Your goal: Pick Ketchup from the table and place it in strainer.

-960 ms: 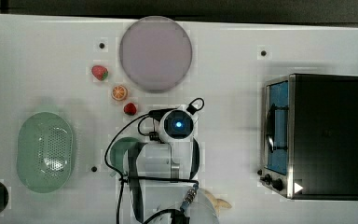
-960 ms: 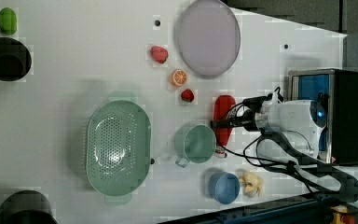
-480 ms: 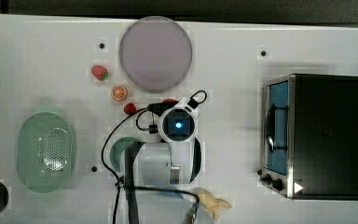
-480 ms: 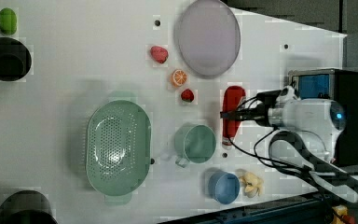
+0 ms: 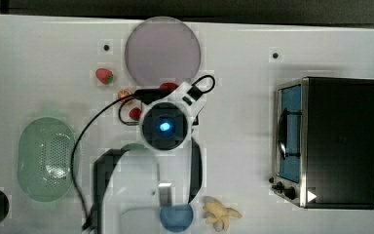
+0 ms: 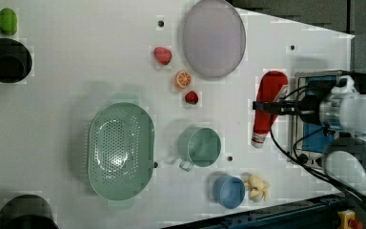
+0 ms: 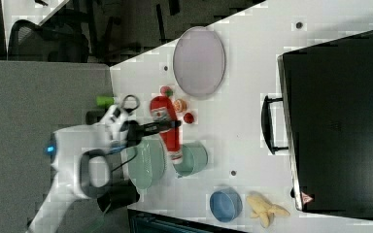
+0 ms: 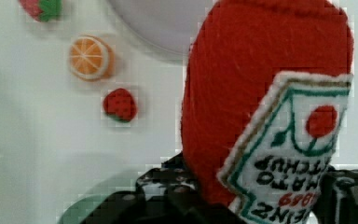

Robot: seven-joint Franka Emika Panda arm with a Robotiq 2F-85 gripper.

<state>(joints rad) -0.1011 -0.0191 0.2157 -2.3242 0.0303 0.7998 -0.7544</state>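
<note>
The ketchup (image 6: 268,90), a red plush bottle with a white cap and a white printed label, hangs above the table with my gripper (image 6: 265,106) shut on its middle. The right view shows the ketchup (image 7: 167,121) lifted, cap end pointing down over the green cup, black fingers (image 7: 148,129) clamped across it. In the wrist view its red body and label (image 8: 261,93) loom close between the fingers (image 8: 168,186). The pale green oval strainer (image 6: 120,151) lies on the table well to the left view's left of the bottle, and at the top view's left as the strainer (image 5: 44,158).
A green cup (image 6: 199,147), blue cup (image 6: 228,192) and banana (image 6: 257,187) sit near the front edge. Two strawberries (image 6: 162,55), an orange slice (image 6: 183,79) and a grey plate (image 6: 213,38) lie further back. A black toaster oven (image 5: 331,141) stands at the top view's right.
The gripper closed on the ketchup and lifted it off the table; in the left view the bottle has shifted right and looks larger, and the arm's head has risen in the top view.
</note>
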